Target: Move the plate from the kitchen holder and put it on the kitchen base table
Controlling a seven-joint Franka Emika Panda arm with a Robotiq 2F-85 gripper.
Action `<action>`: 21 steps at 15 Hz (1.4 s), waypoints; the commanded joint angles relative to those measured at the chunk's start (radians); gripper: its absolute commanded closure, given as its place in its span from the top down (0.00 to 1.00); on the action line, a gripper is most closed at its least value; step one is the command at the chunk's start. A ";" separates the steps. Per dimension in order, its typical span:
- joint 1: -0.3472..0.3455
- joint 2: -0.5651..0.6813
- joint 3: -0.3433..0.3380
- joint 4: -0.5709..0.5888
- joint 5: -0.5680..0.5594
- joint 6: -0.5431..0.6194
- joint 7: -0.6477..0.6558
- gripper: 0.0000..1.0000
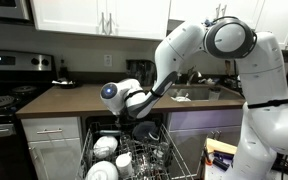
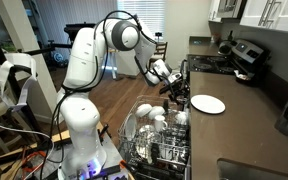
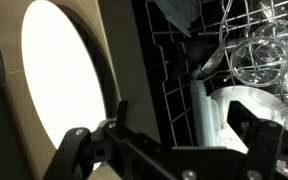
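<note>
The plate (image 2: 207, 104) lay flat on the kitchen base table (image 2: 239, 135), near its front edge and apart from the kitchen holder (image 2: 156, 142); the gripper (image 2: 174, 93) hung above the holder beside the plate, jaws spread wide, gripping nothing; white bowls (image 2: 157, 111) sat in the holder.

Home kitchen in even indoor light, opening onto a living area.
In an exterior view, white upper cabinets (image 1: 94, 15) line the wall at twelve o'clock, with a wall outlet (image 1: 108, 60) beneath and a black stove (image 1: 6, 90) at nine o'clock. In an exterior view, wooden floor (image 2: 52, 58) and dark furniture (image 2: 79, 35) sit at ten o'clock.
</note>
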 commanded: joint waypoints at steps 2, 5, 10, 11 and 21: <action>0.000 -0.026 0.013 -0.010 0.017 0.013 -0.045 1.00; 0.015 -0.082 0.013 -0.048 -0.024 0.026 -0.019 1.00; -0.001 -0.213 0.037 -0.122 -0.005 0.088 -0.072 1.00; -0.006 -0.239 0.039 -0.140 0.007 0.104 -0.087 1.00; -0.022 -0.362 0.041 -0.224 0.172 0.137 -0.280 1.00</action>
